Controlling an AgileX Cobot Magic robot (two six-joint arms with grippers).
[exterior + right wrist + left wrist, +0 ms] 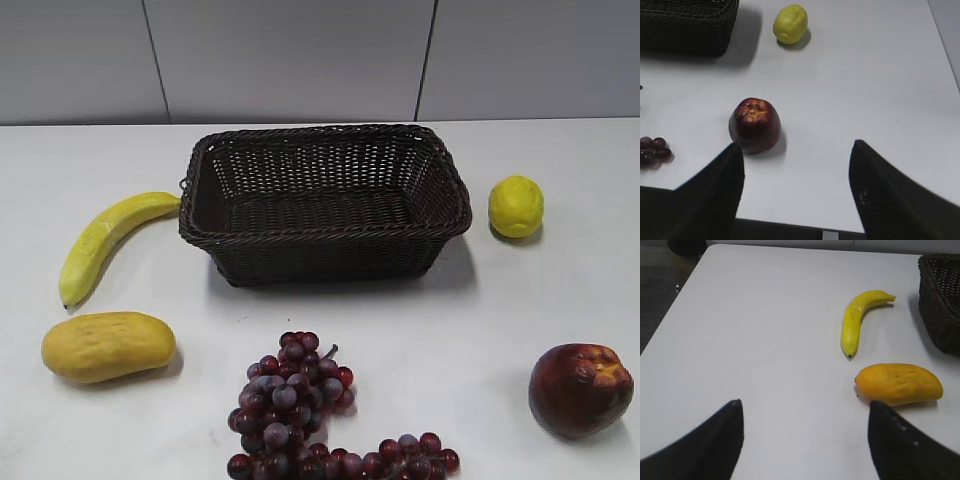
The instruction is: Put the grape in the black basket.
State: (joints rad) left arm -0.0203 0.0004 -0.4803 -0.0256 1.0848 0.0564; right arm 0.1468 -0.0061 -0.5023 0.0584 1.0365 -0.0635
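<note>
The grape (300,410), a long bunch of small dark red-purple grapes with a thin stem, lies on the white table at the front middle, in front of the black basket (325,235). The basket is woven, rectangular and empty. A few grapes (652,149) show at the left edge of the right wrist view. My left gripper (805,407) is open and empty over bare table, left of the mango. My right gripper (796,150) is open and empty near the table's front edge, right of the dark red fruit. Neither gripper shows in the exterior view.
A yellow banana (105,240) and an orange-yellow mango (108,345) lie left of the basket. A yellow lemon (516,206) sits to its right. A large dark red apple-like fruit (580,388) stands at the front right. The basket's corner (942,300) shows in the left wrist view.
</note>
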